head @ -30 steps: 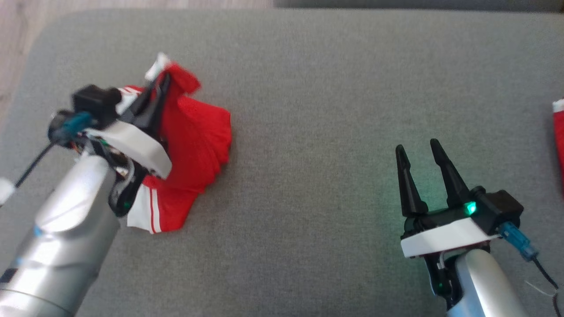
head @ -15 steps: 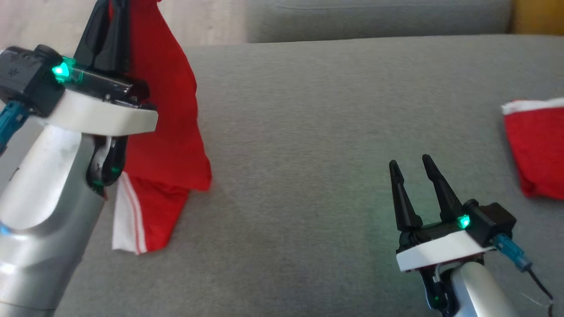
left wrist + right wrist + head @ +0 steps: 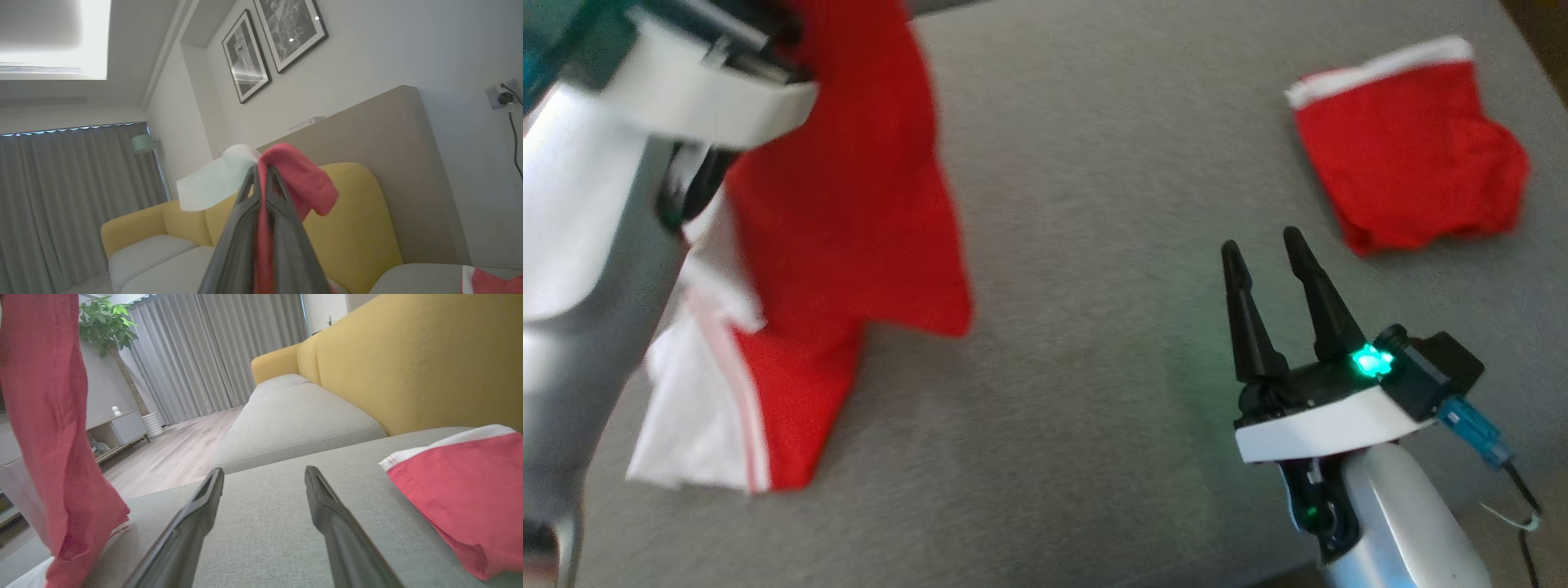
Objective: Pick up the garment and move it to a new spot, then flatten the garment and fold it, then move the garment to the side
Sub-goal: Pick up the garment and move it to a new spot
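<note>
The garment (image 3: 849, 212), a red jersey with a white striped sleeve, hangs from my raised left arm at the left of the head view. Its lower end rests on the grey cushion (image 3: 1078, 245). In the left wrist view my left gripper (image 3: 261, 173) is shut on a bunch of the garment (image 3: 294, 179), red and white cloth spilling over the fingertips. The garment (image 3: 53, 437) also hangs at the left of the right wrist view. My right gripper (image 3: 1258, 245) stands open and empty low over the cushion (image 3: 269, 522), its fingers (image 3: 327, 514) well apart.
Small red shorts with a white band (image 3: 1409, 171) lie on the cushion at the far right, close ahead of my right gripper (image 3: 263, 473); the shorts (image 3: 470, 486) show beside its right finger. A yellow sofa back (image 3: 408, 363), wood floor and a potted plant (image 3: 102, 318) lie beyond.
My left arm has lifted the garment up off the cushion, so it now hangs. The head camera has shifted, bringing the shorts further into view. The right gripper stays open.
</note>
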{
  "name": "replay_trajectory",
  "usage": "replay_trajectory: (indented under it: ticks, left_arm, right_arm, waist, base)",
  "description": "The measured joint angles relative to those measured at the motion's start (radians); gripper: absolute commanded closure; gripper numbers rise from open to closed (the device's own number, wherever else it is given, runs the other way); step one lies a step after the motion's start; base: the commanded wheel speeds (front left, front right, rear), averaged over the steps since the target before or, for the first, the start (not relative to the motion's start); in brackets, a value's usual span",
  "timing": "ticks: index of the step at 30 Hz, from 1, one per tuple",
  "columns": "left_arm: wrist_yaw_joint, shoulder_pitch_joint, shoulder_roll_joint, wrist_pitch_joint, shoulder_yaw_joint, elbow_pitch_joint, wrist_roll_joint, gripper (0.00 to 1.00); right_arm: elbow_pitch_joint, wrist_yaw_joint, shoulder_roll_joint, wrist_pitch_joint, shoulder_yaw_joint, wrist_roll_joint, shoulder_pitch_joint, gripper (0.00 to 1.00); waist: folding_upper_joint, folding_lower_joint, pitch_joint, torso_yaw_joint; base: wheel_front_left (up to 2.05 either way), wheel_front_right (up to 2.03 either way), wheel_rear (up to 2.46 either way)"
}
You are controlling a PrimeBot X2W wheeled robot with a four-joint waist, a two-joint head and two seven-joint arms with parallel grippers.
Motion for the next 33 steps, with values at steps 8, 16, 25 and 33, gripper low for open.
replay_trajectory:
  ticks: [8,16,25,33]
  left_arm:
    - [-0.048,-0.209,-0.119,0.032,-0.125,0.228,0.061,0.00]
    - [-0.060,-0.271,-0.138,0.004,-0.152,0.465,0.040,0.00]
    - [-0.059,-0.157,-0.106,-0.033,-0.108,0.475,-0.028,0.00]
    - [0.017,0.188,-0.087,-0.038,0.023,0.262,-0.077,0.00]
  right_arm:
    - [-0.034,0.000,0.000,0.000,0.042,0.056,-0.024,0.00]
    - [-0.043,0.000,0.000,0.000,0.045,0.063,-0.033,0.00]
    - [-0.022,0.000,0.000,0.000,-0.004,0.012,-0.030,0.00]
    - [0.003,0.000,0.000,0.000,-0.072,-0.062,0.015,0.00]
  waist:
    - [0.0000,0.0000,0.086,-0.117]
    - [0.0000,0.0000,0.132,-0.126]
    - [0.0000,-0.0002,0.084,-0.026]
    - [0.0000,-0.0003,0.002,0.099]
  base:
    - [0.00,0.00,0.00]
    - [0.00,0.00,0.00]
    - [0.00,0.00,0.00]
    - [0.00,0.00,0.00]
